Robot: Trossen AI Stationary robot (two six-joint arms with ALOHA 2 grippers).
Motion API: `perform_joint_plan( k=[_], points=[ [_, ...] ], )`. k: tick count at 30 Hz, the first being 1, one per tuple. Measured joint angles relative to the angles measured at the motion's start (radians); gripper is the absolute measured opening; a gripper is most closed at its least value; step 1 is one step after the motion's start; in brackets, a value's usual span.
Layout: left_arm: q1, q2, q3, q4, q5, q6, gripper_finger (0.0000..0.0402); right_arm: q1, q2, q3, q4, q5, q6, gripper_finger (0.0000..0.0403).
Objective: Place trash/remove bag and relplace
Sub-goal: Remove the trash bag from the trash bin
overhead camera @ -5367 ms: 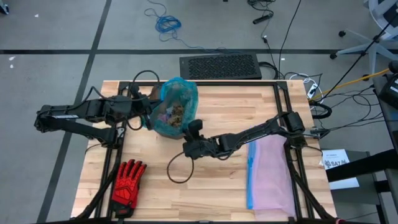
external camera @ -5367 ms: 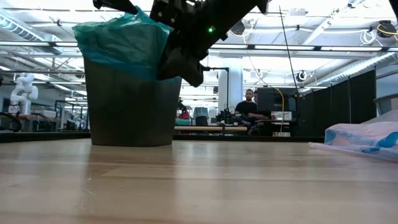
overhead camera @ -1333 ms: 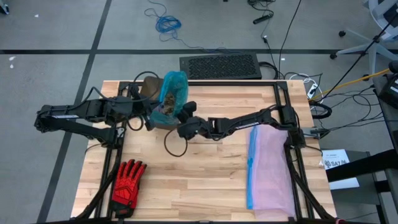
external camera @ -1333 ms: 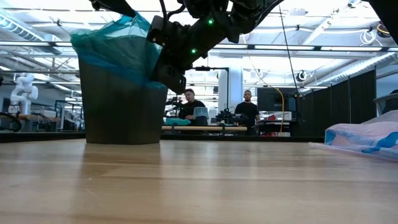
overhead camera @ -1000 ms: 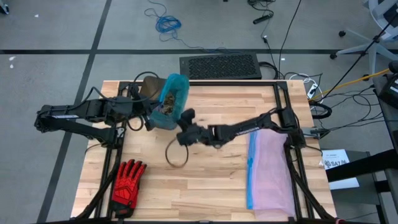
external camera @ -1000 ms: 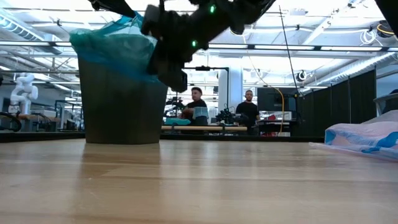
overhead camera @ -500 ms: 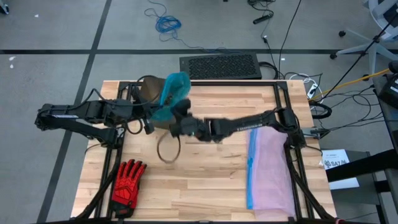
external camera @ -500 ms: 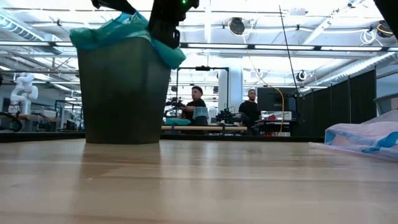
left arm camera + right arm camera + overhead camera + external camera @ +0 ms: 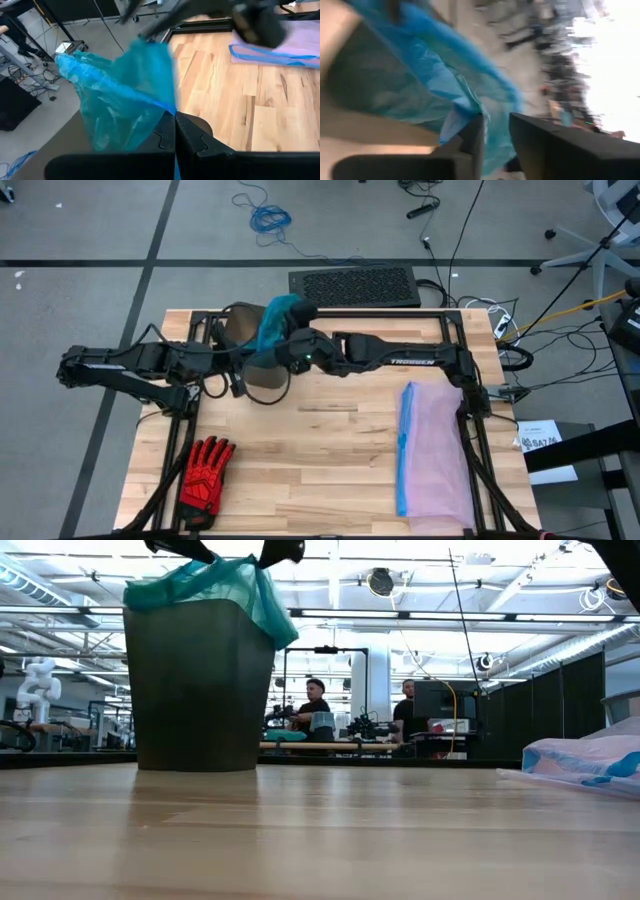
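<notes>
Two dark jointed arms, looping black cables, white lettering on one link

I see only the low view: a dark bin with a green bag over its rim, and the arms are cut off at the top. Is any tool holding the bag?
Observer: Yes. The left tool is shut on the edge of the bag; its wrist view shows the pinch.
Operator: And the right tool?
Observer: The right tool has its fingers apart, right against the bag. I cannot tell if it grips.
Operator: Is something else on the table that I miss?
Observer: A red glove lies flat near a table corner on the left arm's side, well apart from the bin.
</notes>
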Motion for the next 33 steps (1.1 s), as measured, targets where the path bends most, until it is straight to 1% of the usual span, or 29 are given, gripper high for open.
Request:
perform_joint_plan(
  k=[5,8,11,14,19,22,27,31,33],
  points=[
    [0.000,-0.003,0.000,0.000,-0.003,0.000,0.0000,0.009,0.000,0.081,-0.241,-0.252,0.188,0.0157],
    [0.000,-0.005,0.000,0.000,-0.003,0.000,0.0000,0.007,0.000,0.088,-0.314,-0.398,0.252,0.0189],
    [0.000,-0.006,0.000,0.000,-0.003,-0.001,0.0000,0.009,0.000,0.088,-0.351,-0.470,0.265,0.0211],
    [0.000,-0.007,0.000,0.001,-0.003,-0.002,0.0000,0.021,0.000,0.088,-0.352,-0.488,0.265,0.0222],
    [0.000,-0.006,0.000,0.000,-0.003,-0.001,0.0000,0.056,0.003,0.088,-0.350,-0.458,0.262,0.0217],
    [0.000,-0.006,0.000,0.000,-0.003,0.000,0.0000,0.074,0.008,0.054,-0.333,-0.407,0.262,0.0209],
    [0.000,-0.006,0.000,-0.001,-0.003,0.000,0.0000,0.115,0.010,-0.078,-0.211,-0.173,0.217,0.0197],
    [0.000,-0.006,0.000,-0.001,-0.003,0.000,0.0000,0.127,0.010,-0.209,-0.015,-0.040,0.223,0.0187],
    [0.000,-0.006,0.000,-0.001,-0.003,0.000,0.0000,0.127,0.010,-0.279,0.106,0.080,0.222,0.0178]
  ],
)
